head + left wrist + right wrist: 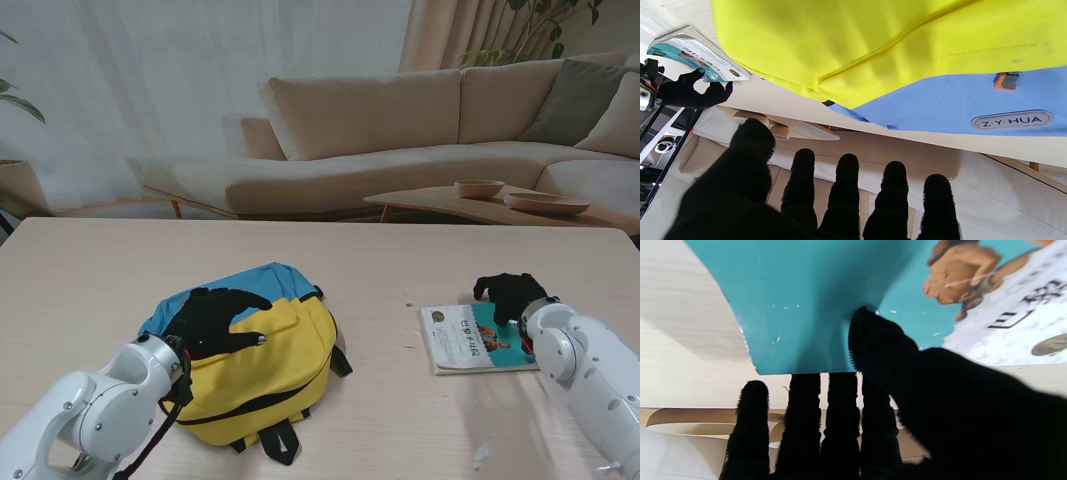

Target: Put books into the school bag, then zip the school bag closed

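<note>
Yellow-and-blue fabric bag (262, 345) lies flat on the pale wood table (90, 270), closed as far as I can see. Left hand (213, 322) sits over it, fingers spread, holding nothing. Right of the bag, a glossy teal book (470, 338); right hand (513, 294) pinches its far edge, thumb on the cover, fingers underneath.

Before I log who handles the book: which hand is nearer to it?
Right. The right hand is at the book's far edge, its thumb on the cover; the left hand rests over the school bag, well apart from the book.
</note>
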